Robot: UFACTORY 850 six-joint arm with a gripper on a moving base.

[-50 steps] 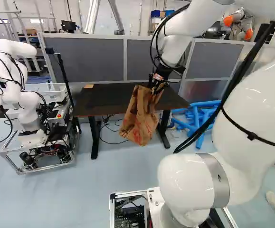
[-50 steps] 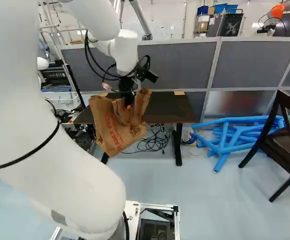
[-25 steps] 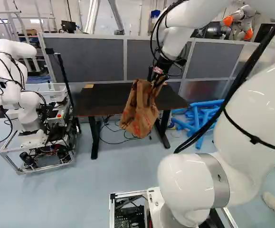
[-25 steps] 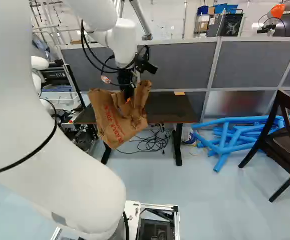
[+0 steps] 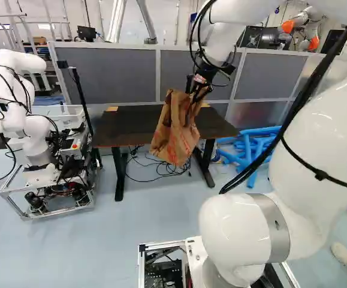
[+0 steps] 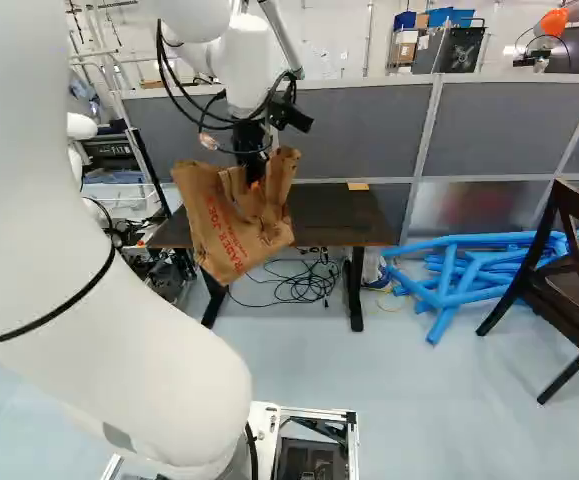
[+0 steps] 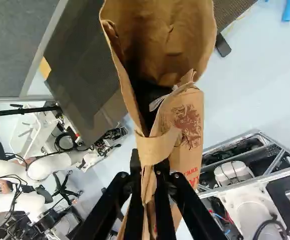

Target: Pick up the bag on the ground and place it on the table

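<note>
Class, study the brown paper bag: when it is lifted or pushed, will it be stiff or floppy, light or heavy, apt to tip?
The bag is probably floppy: its sides crease, bunching where the gripper pinches them. It may be light for its size, being thin-walled, though its dark inside hides any load. Hanging tilted, it could tip when set down.

Brown paper bag [image 6: 219, 225] hides part of dark rectangular counter [image 6: 344, 215] behind it. Bag interior too dark to tell. Dark wooden chair [image 6: 572, 308], right of bag, cut off by right base view's edge.
</note>
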